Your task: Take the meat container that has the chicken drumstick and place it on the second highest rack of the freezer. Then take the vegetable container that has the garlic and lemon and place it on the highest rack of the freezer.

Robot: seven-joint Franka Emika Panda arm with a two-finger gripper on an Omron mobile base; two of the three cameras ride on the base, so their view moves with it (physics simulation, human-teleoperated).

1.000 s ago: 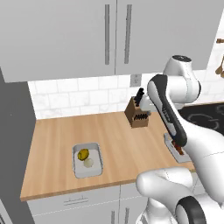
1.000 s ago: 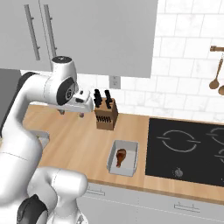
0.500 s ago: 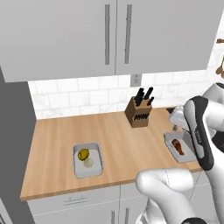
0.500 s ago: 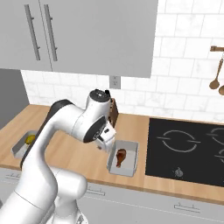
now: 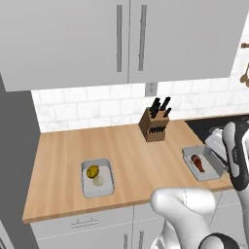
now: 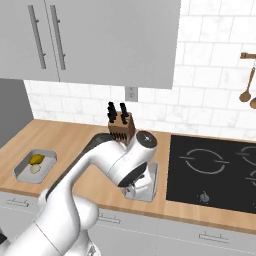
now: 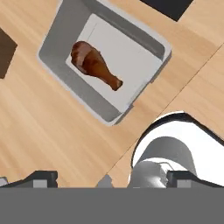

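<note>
The meat container (image 7: 144, 41) is a grey tray on the wooden counter with the reddish-brown chicken drumstick (image 7: 94, 63) lying in it. My gripper (image 7: 113, 178) hangs above it, open, with nothing between its fingertips (image 7: 41, 177). In the left base view the meat container (image 5: 214, 170) with the drumstick (image 5: 198, 163) sits at the right, under my arm. The vegetable container (image 5: 86, 187) holds the yellow lemon (image 5: 93, 171) and the off-white garlic (image 5: 98, 181). The vegetable container (image 6: 22, 172) lies far left in the right base view.
A knife block (image 5: 155, 124) stands at the back of the counter (image 5: 136, 160). The black stove top (image 6: 215, 170) lies just right of the meat container. A tall grey unit (image 5: 14, 146) borders the counter's left end. Grey wall cabinets (image 5: 129, 39) hang above.
My arm has swung from above the counter to the right and down. The hand now hovers over the meat container. The containers have not moved.
</note>
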